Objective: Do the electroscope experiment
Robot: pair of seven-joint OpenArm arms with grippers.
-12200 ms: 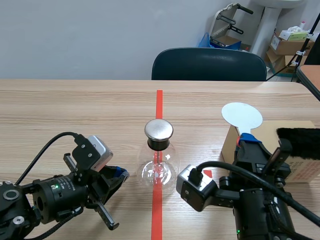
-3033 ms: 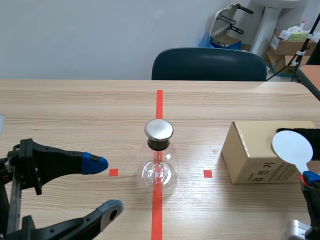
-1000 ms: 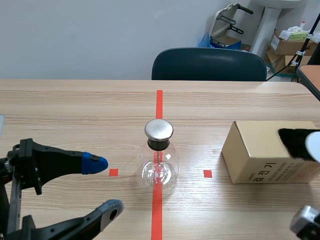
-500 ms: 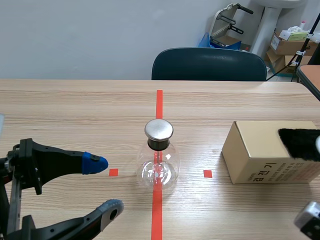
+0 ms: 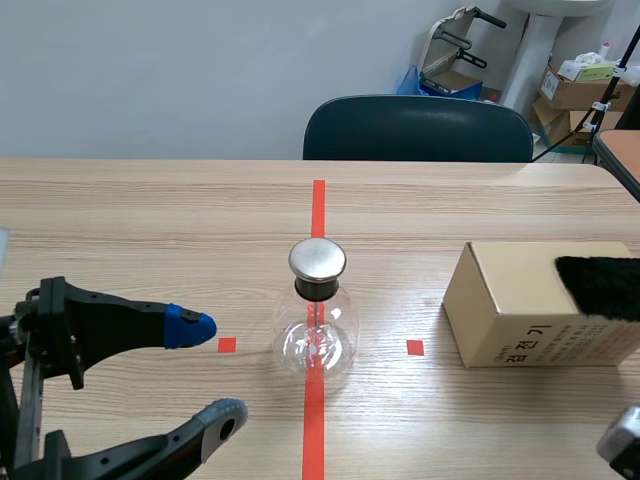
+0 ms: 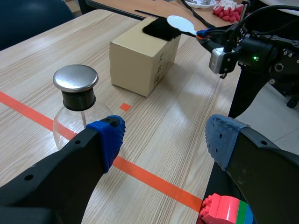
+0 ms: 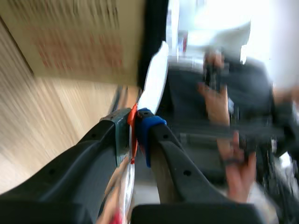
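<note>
Your right gripper [image 7: 135,125] pinches white paddle [image 7: 154,81] at black fur [image 5: 598,285] — charging step, likely. Left gripper [image 6: 166,137] gapes, empty. Next: paddle to electroscope [image 5: 318,325] cap.

Soft, even indoor light fills the scene view: the wooden table [image 5: 150,210] is bright, with no hard shadows and only a faint dim patch under the glass flask [image 5: 316,345]. The flask's metal cap [image 5: 318,259] carries a pale sheen, and small highlights dot the glass. In the left wrist view a broad whitish glare lies on the table top beside the cardboard box [image 6: 140,60]. The right wrist view is smeared with blur throughout, and its background is washed out to white only at the upper right.
</note>
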